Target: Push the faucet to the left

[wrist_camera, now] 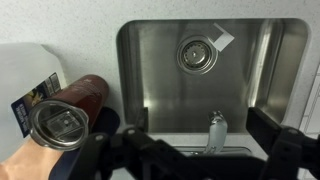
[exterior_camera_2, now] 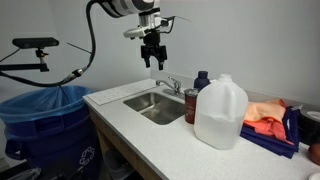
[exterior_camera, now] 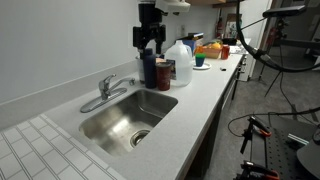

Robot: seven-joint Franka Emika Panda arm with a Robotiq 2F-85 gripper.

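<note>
The chrome faucet (exterior_camera: 108, 88) stands on the counter behind the steel sink (exterior_camera: 125, 118), its spout reaching over the basin. It also shows in the other exterior view (exterior_camera_2: 168, 85) and at the bottom of the wrist view (wrist_camera: 213, 133). My gripper (exterior_camera: 148, 45) hangs in the air above the counter, well above the faucet and apart from it; in an exterior view (exterior_camera_2: 152, 58) it sits over the faucet. Its fingers are spread apart and hold nothing. In the wrist view the dark fingers (wrist_camera: 190, 150) frame the faucet from above.
A dark blue bottle (exterior_camera: 149, 70), a dark red bottle (exterior_camera: 163, 73) and a white jug (exterior_camera: 179, 61) stand beside the sink. The jug (exterior_camera_2: 220, 112) is large in an exterior view. A blue bin (exterior_camera_2: 45, 125) stands by the counter. Coloured items (exterior_camera: 212, 50) lie farther along.
</note>
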